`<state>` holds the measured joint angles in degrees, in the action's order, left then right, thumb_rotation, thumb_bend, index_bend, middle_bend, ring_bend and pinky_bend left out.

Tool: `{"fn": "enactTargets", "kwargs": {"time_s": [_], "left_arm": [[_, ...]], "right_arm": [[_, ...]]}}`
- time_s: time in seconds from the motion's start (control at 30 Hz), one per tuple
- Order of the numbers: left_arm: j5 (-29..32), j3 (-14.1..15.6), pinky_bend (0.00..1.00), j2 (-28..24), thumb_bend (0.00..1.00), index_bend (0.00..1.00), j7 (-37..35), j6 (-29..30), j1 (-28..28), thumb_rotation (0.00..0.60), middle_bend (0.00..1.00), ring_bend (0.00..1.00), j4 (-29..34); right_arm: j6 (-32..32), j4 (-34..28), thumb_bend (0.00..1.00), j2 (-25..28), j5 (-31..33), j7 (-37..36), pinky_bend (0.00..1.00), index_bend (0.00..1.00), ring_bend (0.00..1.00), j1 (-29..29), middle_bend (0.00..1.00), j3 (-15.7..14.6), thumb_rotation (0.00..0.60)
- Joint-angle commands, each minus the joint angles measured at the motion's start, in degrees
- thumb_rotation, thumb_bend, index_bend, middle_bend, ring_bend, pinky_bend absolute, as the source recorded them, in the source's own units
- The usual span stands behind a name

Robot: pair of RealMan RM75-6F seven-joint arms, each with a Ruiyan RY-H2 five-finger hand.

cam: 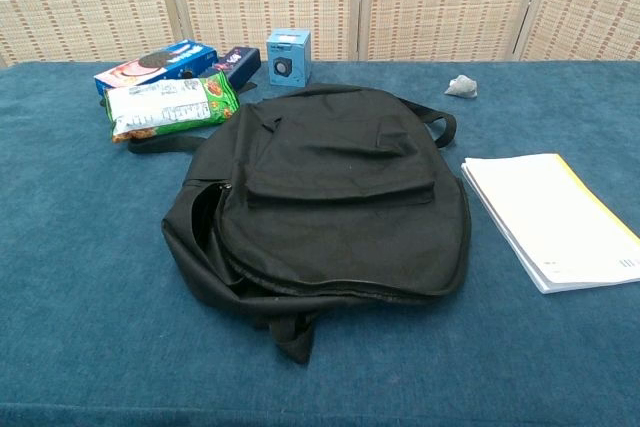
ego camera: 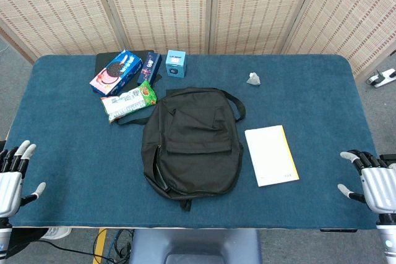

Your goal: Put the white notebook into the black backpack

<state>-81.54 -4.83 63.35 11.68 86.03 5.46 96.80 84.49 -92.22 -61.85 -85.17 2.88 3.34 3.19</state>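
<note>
Two hands show at the near corners of the blue table, both only in the head view. Left hand hovers at the near left edge, fingers spread, holding nothing and touching no object. Toward the far left of the table lies a cookie box, pink and blue, with a dark blue packet just beside it on a black flat item whose nature cannot be told. A green and white snack bag lies just in front of these, near the backpack's upper left corner. A small light blue box stands upright behind the backpack. Black backpack lies flat at table centre, front pocket up; the chest view shows its main zipper gaping along the left and near side. A small crumpled grey object lies at far centre right. White notebook lies flat on the table just right of the backpack, apart from it, a yellow strip along its right edge. Right hand hovers at the near right edge, fingers apart, empty, well clear of the notebook.
</note>
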Motion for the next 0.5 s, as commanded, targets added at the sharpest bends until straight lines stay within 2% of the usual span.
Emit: {"fn": "enactTargets", "kwargs": {"time_s": [0.03, 0.5], "left_arm": [[0.13, -0.02, 0.03, 0.08, 0.26, 0.04, 0.18, -0.3, 0.19, 0.6, 0.05, 0.05, 0.04], [-0.43, -0.12, 0.03, 0.18, 0.26, 0.04, 0.53, -0.09, 0.53, 0.6, 0.05, 0.05, 0.28]], "right_arm": [[-0.05, -0.02, 0.06, 0.09, 0.24, -0.02, 0.34, 0.27, 0.21, -0.04, 0.26, 0.07, 0.6], [0.43, 1.08, 0.06, -0.04, -1.13, -1.3, 0.34, 0.27, 0.21, 0.31, 0.28, 0.19, 0.6]]}}
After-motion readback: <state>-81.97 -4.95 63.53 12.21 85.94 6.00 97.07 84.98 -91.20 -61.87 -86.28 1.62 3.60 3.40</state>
